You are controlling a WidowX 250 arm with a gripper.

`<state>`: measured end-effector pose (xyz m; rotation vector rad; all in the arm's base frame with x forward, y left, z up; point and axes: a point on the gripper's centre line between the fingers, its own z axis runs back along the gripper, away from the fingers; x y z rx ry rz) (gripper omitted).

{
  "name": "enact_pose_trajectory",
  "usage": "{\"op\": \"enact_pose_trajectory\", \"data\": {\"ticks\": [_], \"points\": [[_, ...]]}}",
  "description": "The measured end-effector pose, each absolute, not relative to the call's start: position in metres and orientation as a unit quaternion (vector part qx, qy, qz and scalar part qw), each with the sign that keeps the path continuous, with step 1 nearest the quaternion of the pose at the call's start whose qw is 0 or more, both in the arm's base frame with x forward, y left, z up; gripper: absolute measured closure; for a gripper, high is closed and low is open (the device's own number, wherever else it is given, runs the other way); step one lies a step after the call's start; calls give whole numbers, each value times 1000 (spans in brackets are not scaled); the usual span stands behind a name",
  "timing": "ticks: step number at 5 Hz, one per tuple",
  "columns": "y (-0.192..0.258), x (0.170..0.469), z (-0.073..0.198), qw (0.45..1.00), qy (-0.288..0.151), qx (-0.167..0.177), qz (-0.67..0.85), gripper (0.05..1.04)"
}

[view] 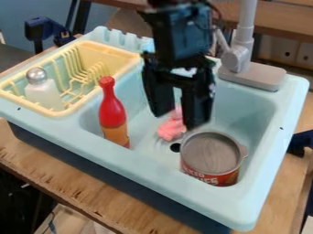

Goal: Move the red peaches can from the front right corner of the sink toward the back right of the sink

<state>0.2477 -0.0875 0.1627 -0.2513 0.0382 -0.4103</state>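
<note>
The black gripper [178, 119] hangs over the middle of the light blue sink [245, 103], its two fingers apart with nothing held between them. A pink toy [172, 130] lies on the basin floor, seen below and partly between the fingertips; the left finger and the gap overlap its upper end. Whether they touch cannot be told. Right of it stands a can [211, 157] with a red label. To the left, a red bottle [111, 109] with an orange label stands upright in the basin.
A yellow dish rack [131, 59] sits at the sink's left, holding a clear white bottle [43, 90] with a silver round cap. The grey faucet [242, 50] rises at the back right, close to the arm. A dark drain hole lies between the pink toy and the can.
</note>
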Motion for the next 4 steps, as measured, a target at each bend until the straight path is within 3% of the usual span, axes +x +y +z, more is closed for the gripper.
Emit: {"op": "enact_pose_trajectory", "data": {"ticks": [1,4], "points": [[-95,235,160,972,55,-124,-191,83],[-108,228,129,967,109,-132,-186,83]]}}
